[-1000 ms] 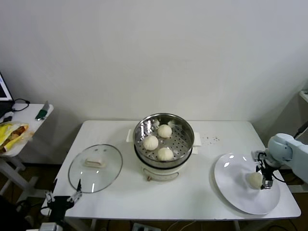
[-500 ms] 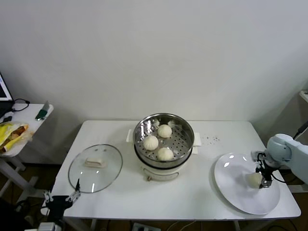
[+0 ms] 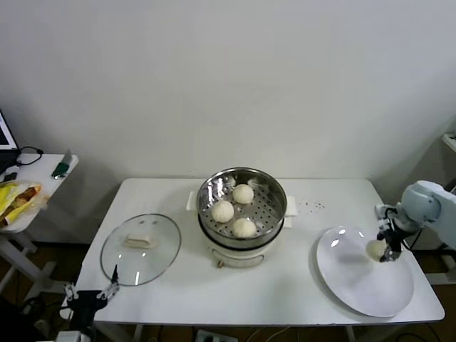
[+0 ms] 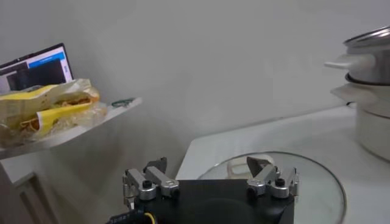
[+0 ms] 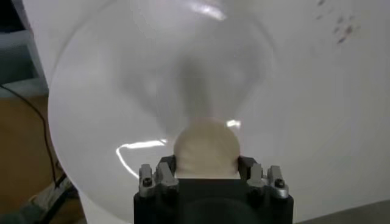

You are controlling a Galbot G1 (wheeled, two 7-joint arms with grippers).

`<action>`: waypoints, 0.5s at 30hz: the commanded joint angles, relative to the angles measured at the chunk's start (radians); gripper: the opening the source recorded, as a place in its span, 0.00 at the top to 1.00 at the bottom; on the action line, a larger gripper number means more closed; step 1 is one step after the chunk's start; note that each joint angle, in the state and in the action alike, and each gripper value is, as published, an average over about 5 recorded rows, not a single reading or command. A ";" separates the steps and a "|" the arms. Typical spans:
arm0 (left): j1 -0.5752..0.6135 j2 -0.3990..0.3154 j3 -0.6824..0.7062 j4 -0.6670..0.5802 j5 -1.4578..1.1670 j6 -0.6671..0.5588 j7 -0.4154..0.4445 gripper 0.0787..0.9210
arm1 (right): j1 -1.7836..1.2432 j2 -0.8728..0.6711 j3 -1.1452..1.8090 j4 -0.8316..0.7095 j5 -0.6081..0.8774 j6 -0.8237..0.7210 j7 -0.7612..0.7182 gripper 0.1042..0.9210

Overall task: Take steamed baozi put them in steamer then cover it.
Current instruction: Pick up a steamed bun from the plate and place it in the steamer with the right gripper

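Head view shows the right gripper (image 3: 385,251) has closed on the last bun (image 3: 375,249) and lifted it: a second ago the bun sat lower on the white plate (image 3: 356,285) with the fingers wide around it, and now it hangs a little higher and nearer the plate's far rim. In the right wrist view the bun (image 5: 206,148) sits clamped between the two fingers above the bare plate (image 5: 109,103), its shadow falling on the plate beneath. That suggests the fourth and last pick is made, with the carry to the steamer next.

The steamer (image 3: 274,187) holds three buns on its perforated floor and has room left. The plate holds nothing else. The glass lid (image 3: 140,249) lies flat on the table (image 3: 285,299) beside the steamer, so covering is not yet done. Near the lid, the left gripper (image 4: 211,182) waits at the table's front edge, fingers spread wide and empty.
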 commanded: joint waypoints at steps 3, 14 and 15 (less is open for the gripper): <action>-0.009 -0.004 0.026 -0.030 0.025 0.007 0.007 0.12 | 0.713 0.371 -0.546 -0.076 0.491 -0.034 0.001 0.34; -0.003 -0.002 0.041 -0.050 0.039 -0.003 0.017 0.12 | 0.722 0.661 -0.567 -0.098 0.734 -0.103 0.037 0.36; -0.001 -0.001 0.039 -0.050 0.037 -0.004 0.017 0.12 | 0.710 0.674 -0.563 -0.096 0.739 -0.109 0.043 0.36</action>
